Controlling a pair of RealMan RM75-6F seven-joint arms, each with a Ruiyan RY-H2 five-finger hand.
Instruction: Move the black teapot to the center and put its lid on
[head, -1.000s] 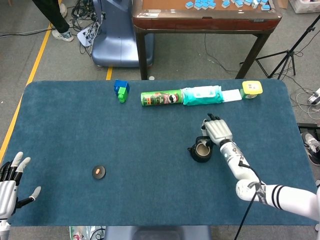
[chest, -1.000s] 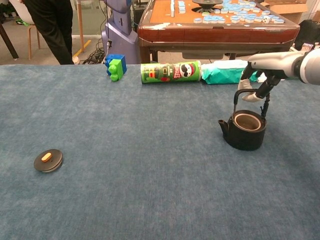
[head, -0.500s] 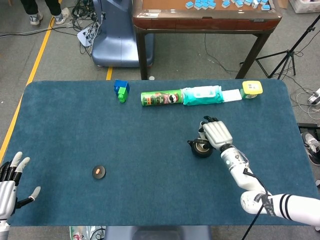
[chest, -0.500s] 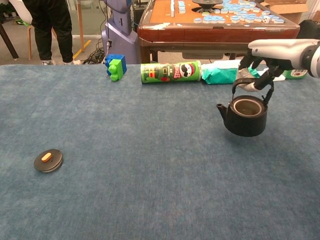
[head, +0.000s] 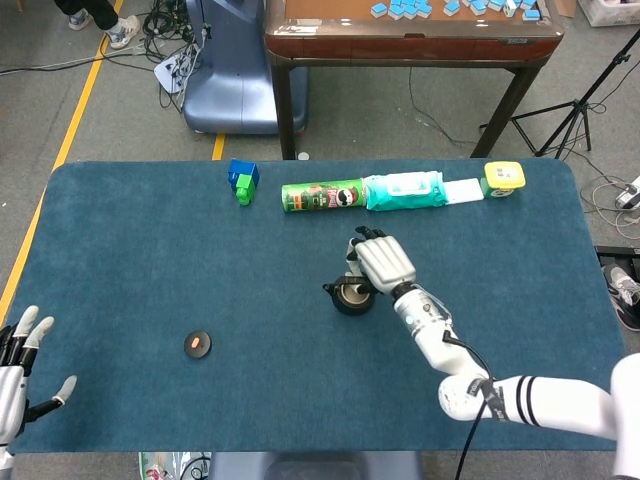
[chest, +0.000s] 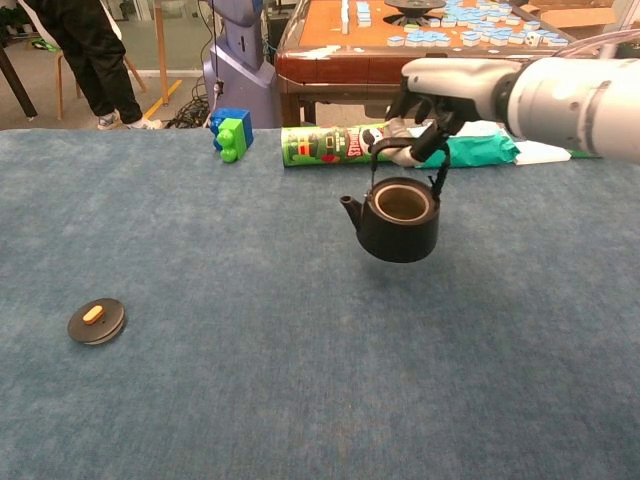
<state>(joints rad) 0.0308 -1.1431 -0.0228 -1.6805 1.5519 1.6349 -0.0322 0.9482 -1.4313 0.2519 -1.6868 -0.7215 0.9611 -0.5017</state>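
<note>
A dark blue felt-covered table (head: 150, 260) fills both views, with a brown wooden table (chest: 430, 60) of scattered blue tiles beyond its far edge. Along the far side lie a green cylindrical crisp can (head: 322, 196) on its side, a teal plastic wipes pack (head: 404, 190) just right of it, and a blue and green toy block (head: 242, 181) to the left. The right hand (head: 385, 263) reaches in from the right, its fingers curled around the arched wire handle of the black round lidless teapot (chest: 398, 215), which hangs clear of the cloth near the table's middle, spout pointing left. The left hand (head: 14, 375) hovers above the near left corner, fingers spread, holding nothing. The flat black round lid (chest: 96, 320) with an orange knob lies on the cloth at near left, well apart from the teapot.
</note>
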